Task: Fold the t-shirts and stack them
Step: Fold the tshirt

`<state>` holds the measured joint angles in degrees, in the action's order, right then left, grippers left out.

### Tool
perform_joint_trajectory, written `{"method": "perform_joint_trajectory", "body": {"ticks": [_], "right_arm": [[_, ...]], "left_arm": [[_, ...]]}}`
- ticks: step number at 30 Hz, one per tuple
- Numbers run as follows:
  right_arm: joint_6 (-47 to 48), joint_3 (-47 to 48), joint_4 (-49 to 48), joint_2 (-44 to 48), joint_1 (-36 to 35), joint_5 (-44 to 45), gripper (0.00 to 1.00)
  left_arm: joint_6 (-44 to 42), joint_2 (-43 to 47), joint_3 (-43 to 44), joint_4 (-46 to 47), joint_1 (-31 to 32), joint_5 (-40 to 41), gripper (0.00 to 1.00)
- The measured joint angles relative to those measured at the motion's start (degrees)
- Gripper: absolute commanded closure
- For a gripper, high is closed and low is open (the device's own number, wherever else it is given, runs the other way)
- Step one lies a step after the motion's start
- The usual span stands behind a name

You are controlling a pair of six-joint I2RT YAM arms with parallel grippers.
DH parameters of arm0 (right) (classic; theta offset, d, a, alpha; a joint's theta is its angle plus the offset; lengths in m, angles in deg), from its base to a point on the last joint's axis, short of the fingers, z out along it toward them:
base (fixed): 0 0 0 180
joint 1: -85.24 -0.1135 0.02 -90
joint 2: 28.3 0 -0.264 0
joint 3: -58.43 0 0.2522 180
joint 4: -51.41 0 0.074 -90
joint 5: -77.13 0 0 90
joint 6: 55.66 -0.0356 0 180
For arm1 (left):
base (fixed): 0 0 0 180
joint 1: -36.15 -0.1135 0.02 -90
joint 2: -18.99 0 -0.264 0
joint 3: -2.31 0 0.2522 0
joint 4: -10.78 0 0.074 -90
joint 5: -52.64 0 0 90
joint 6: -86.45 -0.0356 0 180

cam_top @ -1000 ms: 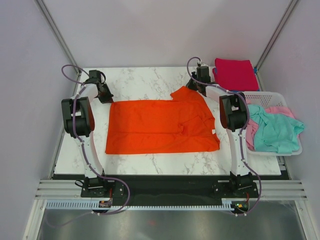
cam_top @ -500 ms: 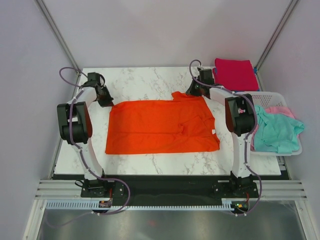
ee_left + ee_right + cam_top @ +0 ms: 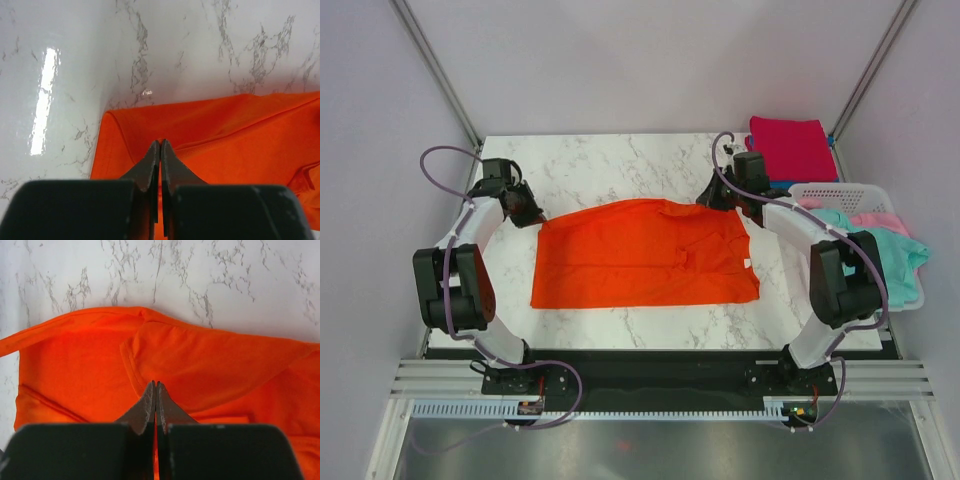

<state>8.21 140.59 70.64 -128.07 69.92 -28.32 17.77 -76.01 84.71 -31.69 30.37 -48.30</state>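
Both sets of jaws are pinching fully closed: the left gripper and right gripper are each nipping the far edge of the orange shirt. It is lying spread mid-table, with its far edge lifting.

Risk: a thin pinch may be slipping, and if I am pulling unevenly the fold could be skewing or bunching.

The marble table is looking glossy, so the cloth may be sliding. Plain pale walls are enclosing the cell, and a basket is sitting at the right.

Bright, even light from overhead; a white glare streak on the table in my left wrist view; my fingers loom dark and soft-edged; shadows faint.
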Motion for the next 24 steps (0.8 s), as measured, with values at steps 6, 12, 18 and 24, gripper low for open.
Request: {"method": "perform_joint_trajectory", "body": {"ticks": [6,12,18,24], "right_arm": [[-0.02,-9.22,1.79,11.87,-0.17,0.81,1.0],[-0.13,-16.04,3.74,23.21,-0.17,1.7,1.0],[-0.2,-21.49,6.27,31.08,-0.17,2.6,1.0],[-1.25,-27.69,6.71,35.12,-0.17,3.28,1.0]], "left_arm": [[-0.04,3.45,-5.11,0.04,-0.85,-0.15,0.98],[-0.26,6.38,-6.69,0.15,-2.16,0.28,0.98],[-0.46,7.19,-8.39,1.16,-2.8,0.37,0.98],[-0.46,7.19,-9.77,1.29,-2.78,0.61,0.98]]}}
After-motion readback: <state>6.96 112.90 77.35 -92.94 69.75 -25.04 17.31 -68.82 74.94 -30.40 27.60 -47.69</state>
